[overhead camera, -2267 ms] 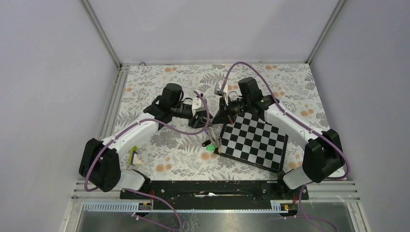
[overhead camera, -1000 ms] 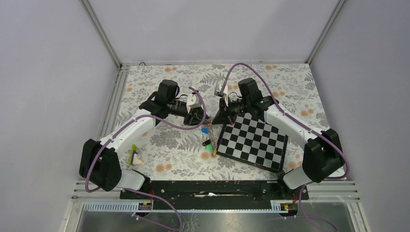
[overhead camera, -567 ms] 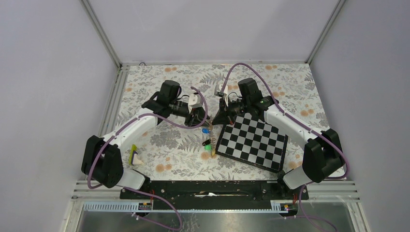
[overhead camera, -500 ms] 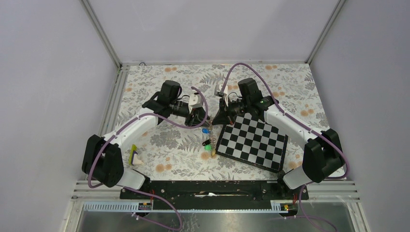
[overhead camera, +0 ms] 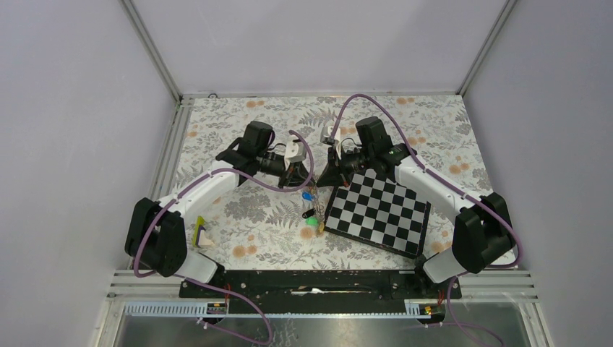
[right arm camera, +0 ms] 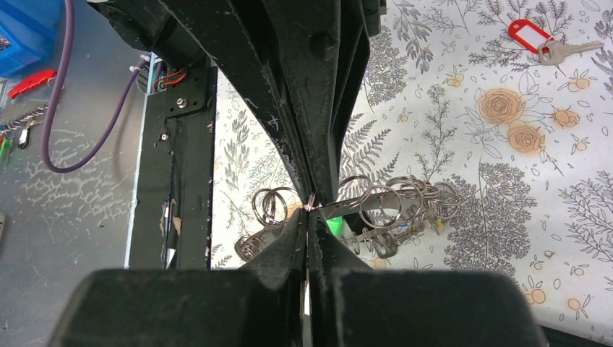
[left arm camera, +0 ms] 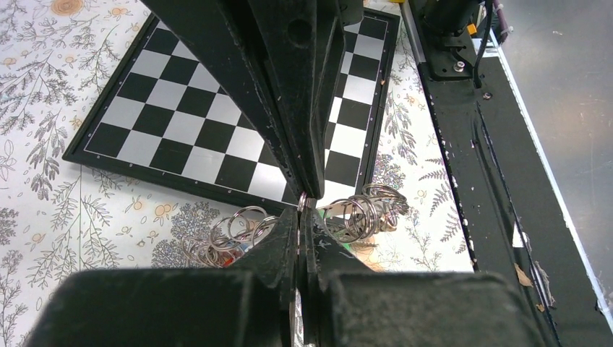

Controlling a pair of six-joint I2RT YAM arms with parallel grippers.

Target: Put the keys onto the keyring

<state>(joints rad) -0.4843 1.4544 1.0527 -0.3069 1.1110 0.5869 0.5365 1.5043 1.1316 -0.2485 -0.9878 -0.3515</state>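
My two grippers meet tip to tip above the table, just left of the chessboard. The left gripper (overhead camera: 302,178) (left arm camera: 302,211) is shut on a thin metal loop, the keyring (left arm camera: 303,201), seen edge-on. From the other side the right gripper (overhead camera: 324,176) (right arm camera: 309,211) is shut on the same keyring (right arm camera: 309,205). A bunch of keys (overhead camera: 311,210) on several small split rings (left arm camera: 367,210) (right arm camera: 405,199) trails below the tips, with blue (overhead camera: 309,196) and green (overhead camera: 312,222) (right arm camera: 334,226) heads showing. One key with a red tag (right arm camera: 531,36) lies apart on the cloth.
A black and silver chessboard (overhead camera: 379,210) (left arm camera: 181,123) lies right of the bunch. The floral cloth (overhead camera: 260,231) covers the table. A small yellow and white object (overhead camera: 202,235) sits by the left arm's base. A black rail (overhead camera: 311,282) runs along the near edge.
The left gripper has shifted slightly right toward the right gripper and closed on the ring. The right gripper and the hanging bunch have stayed put.
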